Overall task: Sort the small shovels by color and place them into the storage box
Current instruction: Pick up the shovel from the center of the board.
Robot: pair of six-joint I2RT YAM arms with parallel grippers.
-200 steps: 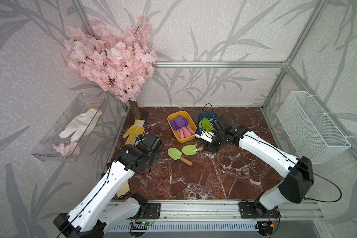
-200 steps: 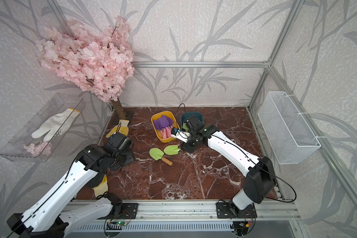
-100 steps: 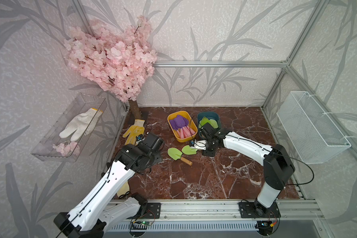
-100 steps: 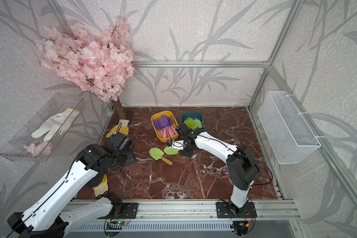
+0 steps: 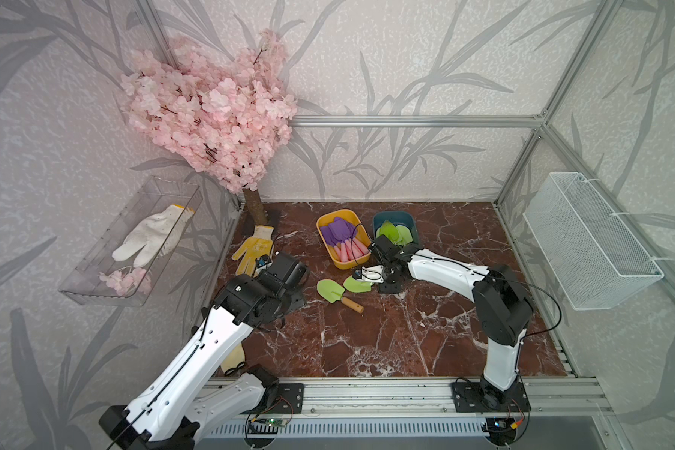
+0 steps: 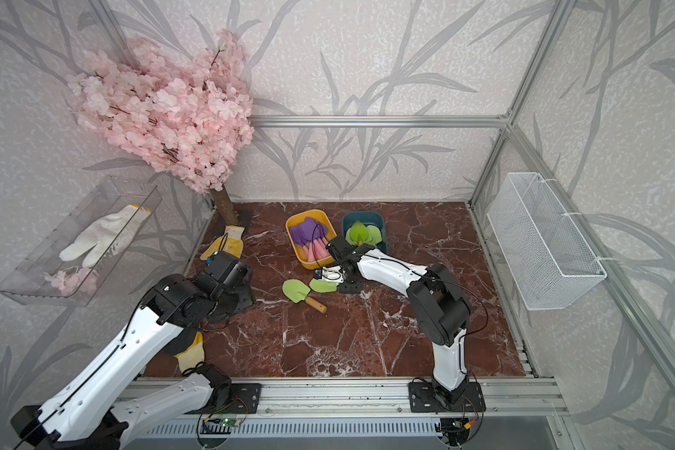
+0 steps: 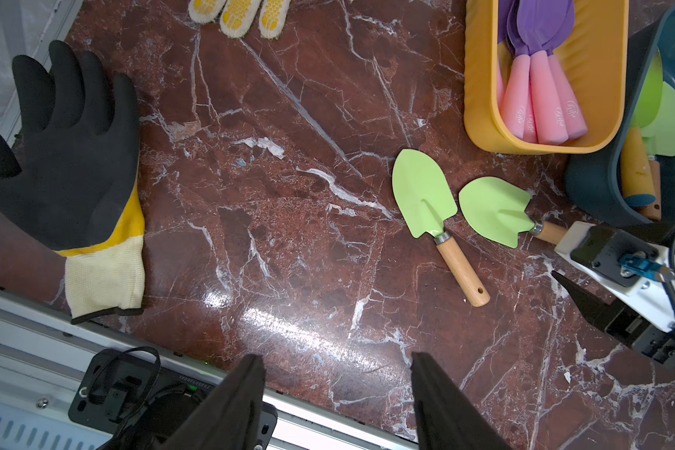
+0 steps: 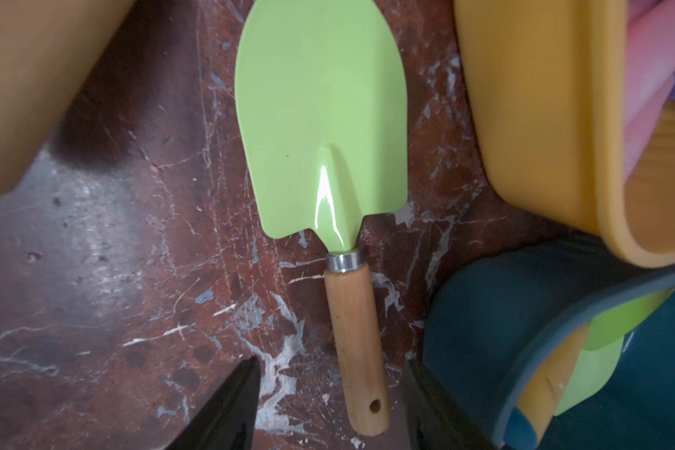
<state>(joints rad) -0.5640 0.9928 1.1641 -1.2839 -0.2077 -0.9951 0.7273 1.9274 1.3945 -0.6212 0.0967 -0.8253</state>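
Right wrist: shovel handle (image 8: 357, 343) between parted jaws, overhead apparently hidden.

The red-brown marble tabletop (image 5: 406, 343) lies bare across its front and right side, giving either arm wide passage. At the back middle, a yellow-orange rounded plastic tub (image 5: 347, 264) and a dark teal plastic tub (image 5: 393, 215) stand side by side with hardly a gap. Just before them lie a light green wooden-handled shovel (image 5: 330, 290) and a second green shovel (image 5: 357, 283), blades almost touching. The right gripper (image 8: 332, 364) has its jaws apart either side of the second handle; the teal wall crowds one jaw. At the left edge a black rubber-coated glove (image 7: 63, 148) and a yellow knitted glove (image 5: 255, 249) take up floor; the left gripper (image 7: 336, 362), jaws spread, hangs over bare marble.
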